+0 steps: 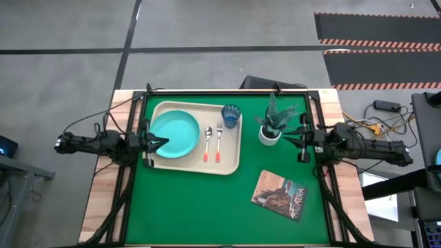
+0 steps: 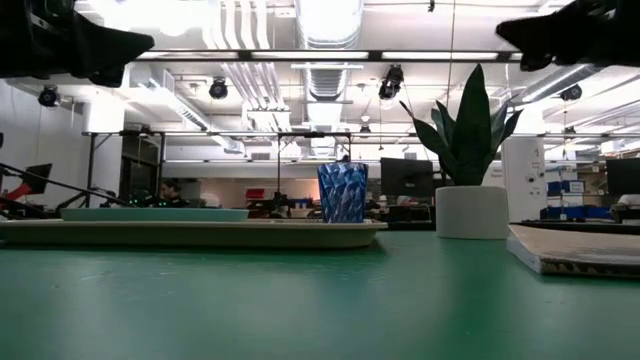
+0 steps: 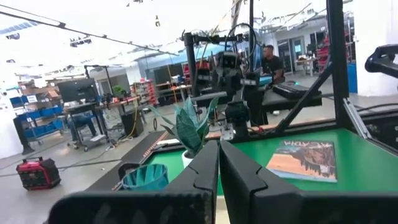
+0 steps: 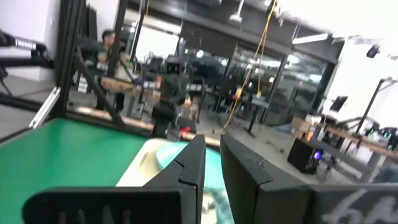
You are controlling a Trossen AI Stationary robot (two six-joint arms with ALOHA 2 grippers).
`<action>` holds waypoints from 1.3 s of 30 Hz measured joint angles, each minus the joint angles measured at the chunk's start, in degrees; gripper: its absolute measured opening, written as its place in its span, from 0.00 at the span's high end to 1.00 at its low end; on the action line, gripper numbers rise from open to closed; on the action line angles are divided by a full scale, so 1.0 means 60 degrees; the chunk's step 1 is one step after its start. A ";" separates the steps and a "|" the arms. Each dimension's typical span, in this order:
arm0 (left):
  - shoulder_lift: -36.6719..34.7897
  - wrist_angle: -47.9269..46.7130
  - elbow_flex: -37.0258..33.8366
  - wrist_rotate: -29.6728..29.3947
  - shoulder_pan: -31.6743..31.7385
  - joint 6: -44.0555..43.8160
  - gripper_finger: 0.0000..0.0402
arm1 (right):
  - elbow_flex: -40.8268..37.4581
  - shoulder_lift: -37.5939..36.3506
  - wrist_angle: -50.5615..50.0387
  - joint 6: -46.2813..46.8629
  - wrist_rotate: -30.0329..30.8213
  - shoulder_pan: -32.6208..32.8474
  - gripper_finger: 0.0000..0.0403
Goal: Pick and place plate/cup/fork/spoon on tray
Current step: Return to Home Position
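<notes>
Since the plate [image 1: 174, 133], spoon [image 1: 207, 144], fork [image 1: 218, 143] and cup [image 1: 231, 115] all sit on the tray [image 1: 231, 164], nothing looks left to move. Left jaws [image 1: 160, 142], clenched and empty, hover nearest, over the plate's left edge. Right jaws [image 1: 289, 134], nearly closed, hold nothing by the plant [image 1: 274, 118].

A robotics lab or workshop is shown. A green test table [image 1: 207, 207] in a black metal frame [image 3: 336, 68] is set on a grey concrete floor [image 1: 207, 27] marked with hazard stripes [image 1: 379, 45]. Beyond it, exposed ceiling ducts [image 2: 240, 40], strip lights [image 2: 330, 20], monitors [image 2: 405, 178], workbenches [image 3: 99, 106] and a seated person [image 3: 270, 62] are seen.
</notes>
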 joint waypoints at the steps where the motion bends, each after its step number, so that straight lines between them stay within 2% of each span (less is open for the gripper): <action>1: -0.0021 -0.0093 0.0000 0.0001 0.0000 -0.0009 1.00 | 0.0010 -0.0148 -0.0121 -0.0001 0.0001 0.0000 0.89; 9: -0.0010 -0.0326 -0.0011 0.0006 0.0000 -0.0407 1.00 | 0.0012 -0.1601 -0.1596 -0.0118 -0.0006 0.0004 0.89; 12: 0.0024 -0.0334 -0.0018 0.0007 -0.0004 -0.0466 1.00 | -0.0044 -0.1688 -0.1931 -0.0240 -0.0072 0.0004 0.89; 16: 0.0040 -0.0312 -0.0074 0.0007 -0.0003 -0.0541 1.00 | -0.0313 -0.1553 -0.1639 -0.0386 -0.0309 0.0004 0.89; 19: 0.0044 -0.0228 -0.0327 0.0012 0.0000 -0.0752 1.00 | -0.1036 -0.1628 -0.0823 -0.0134 -0.0502 0.0004 0.89; 21: -0.0009 -0.0059 -0.0687 0.0011 0.0000 -0.0779 1.00 | -0.1606 -0.1655 0.0153 0.0266 -0.0782 0.0000 0.89; 26: -0.0002 0.0243 -0.0922 -0.0104 -0.0002 -0.1223 1.00 | -0.1587 -0.1565 0.0297 0.1782 -0.1492 0.0007 0.89; 31: 0.0077 0.0286 -0.0925 -0.0291 -0.0003 -0.1242 1.00 | -0.1587 -0.1425 0.0264 0.3349 -0.1507 0.0006 0.89; 39: 0.0151 0.0280 -0.0929 -0.0291 0.0000 -0.1248 1.00 | -0.1591 -0.1320 0.0262 0.3751 -0.1507 0.0007 0.89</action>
